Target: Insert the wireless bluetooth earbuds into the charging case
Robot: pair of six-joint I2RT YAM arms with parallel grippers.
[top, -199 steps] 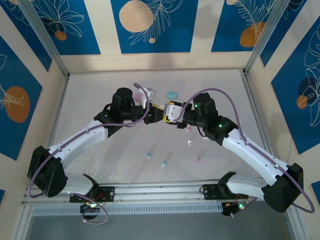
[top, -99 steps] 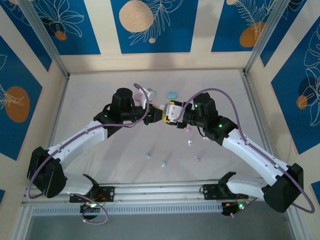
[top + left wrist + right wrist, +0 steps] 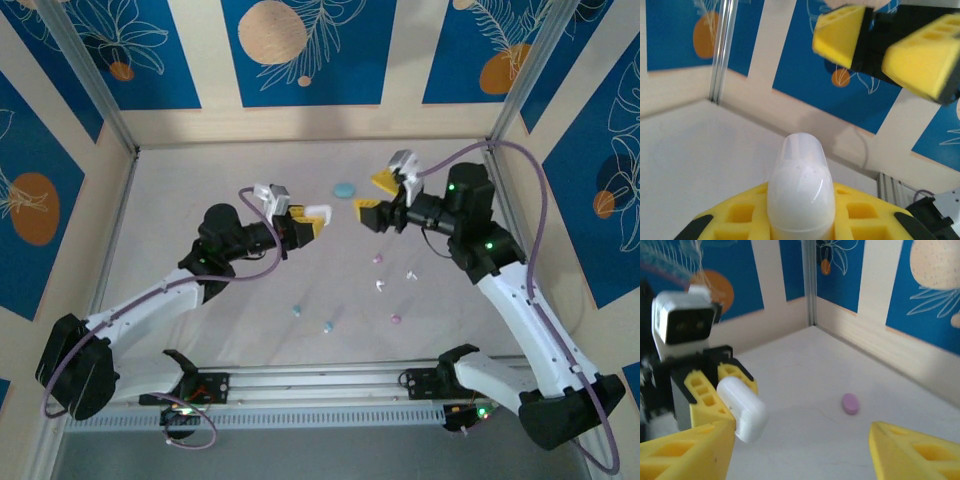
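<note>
The left gripper (image 3: 306,222) is pinching a white case (image 3: 318,212) near the middle of the overhead frame. The right gripper (image 3: 376,198) is hanging just to the right of it, apart from it, with its yellow fingers spread wide and holding nothing. Six earbuds (image 3: 380,286) are lying loose on the table (image 3: 200,170) in the lower middle, and a blue case (image 3: 344,189) is sitting toward the back.

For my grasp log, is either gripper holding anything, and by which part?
The left gripper clamps one end of the white charging case; the right gripper is open and empty.
</note>
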